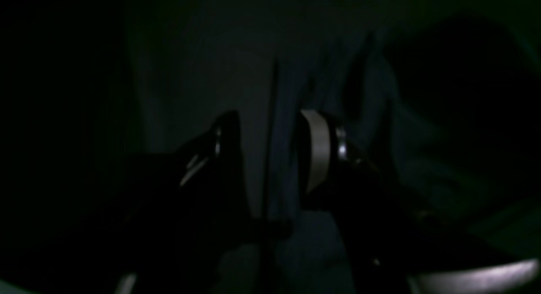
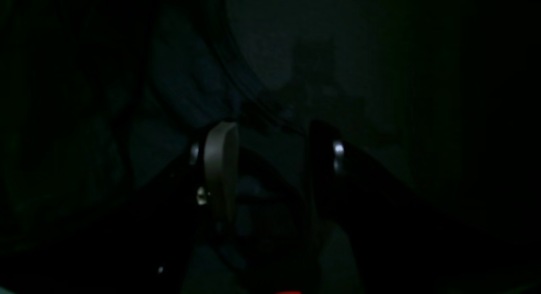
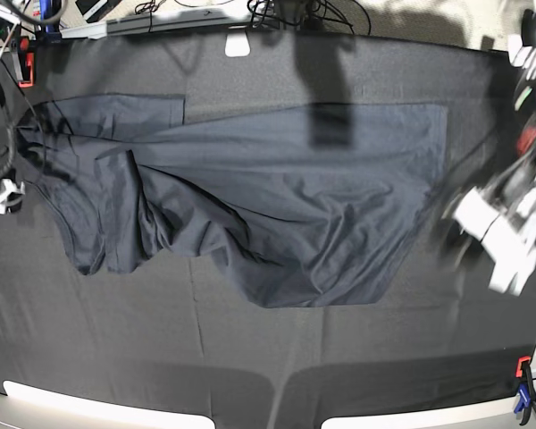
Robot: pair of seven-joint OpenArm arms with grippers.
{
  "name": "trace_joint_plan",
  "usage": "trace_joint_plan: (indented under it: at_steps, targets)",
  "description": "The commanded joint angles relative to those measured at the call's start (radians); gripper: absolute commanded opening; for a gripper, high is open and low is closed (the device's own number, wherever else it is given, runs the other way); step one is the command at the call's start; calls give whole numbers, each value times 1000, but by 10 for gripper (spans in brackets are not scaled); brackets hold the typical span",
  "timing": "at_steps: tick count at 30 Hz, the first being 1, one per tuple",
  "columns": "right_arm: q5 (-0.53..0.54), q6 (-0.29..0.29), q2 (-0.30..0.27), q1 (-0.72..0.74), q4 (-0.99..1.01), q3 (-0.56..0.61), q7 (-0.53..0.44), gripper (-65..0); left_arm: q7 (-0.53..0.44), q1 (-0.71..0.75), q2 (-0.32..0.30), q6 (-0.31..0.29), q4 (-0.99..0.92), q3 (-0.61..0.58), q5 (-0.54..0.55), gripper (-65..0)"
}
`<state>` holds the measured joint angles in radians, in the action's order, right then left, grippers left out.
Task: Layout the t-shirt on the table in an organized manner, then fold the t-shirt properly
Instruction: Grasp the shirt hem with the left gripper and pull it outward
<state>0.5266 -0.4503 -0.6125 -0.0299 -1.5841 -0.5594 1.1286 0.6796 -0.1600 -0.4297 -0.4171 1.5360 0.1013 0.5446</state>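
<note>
The t-shirt [image 3: 277, 210] lies spread but rumpled mid-table [image 3: 250, 357], unfolded; left gripper [image 1: 270, 154] and right gripper [image 2: 270, 167] gape, holding nothing.

Both wrist views nearly black, base view bright, motion-blurred right edge, bowed corners

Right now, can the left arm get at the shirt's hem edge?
Probably yes. The left claw is open just beside the shirt, and nothing lies on the cloth near that edge.
</note>
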Motion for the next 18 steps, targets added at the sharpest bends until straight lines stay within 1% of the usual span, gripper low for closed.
trace_joint_plan:
  at_steps: [1,3,7,10,13,15,18]
  targets:
    - [9,-10,-28,16,-17,-10,-11,-381,-19,-56,1,7,-27,-19,2,-439]
    - [10,-10,-28,16,-17,-10,-9,-381,-19,-138,28,7,-145,-69,-2,-439]
    - [10,-10,-28,16,-17,-10,-9,-381,-33,-303,87,5,-441,-141,-3,-439]
    - [9,-10,-28,16,-17,-10,-9,-381,-80,-409,119,2,-643,-170,-13,-439]
    - [10,-10,-28,16,-17,-10,-9,-381,-121,-494,148,2,-813,-176,-90,-439]
    - [11,-10,-28,16,-17,-10,-9,-381,-152,-533,164,-16,-902,-176,-138,-439]
    - [48,-10,-28,16,-17,-10,-9,-381,-188,-568,185,-40,-999,-176,-166,-439]
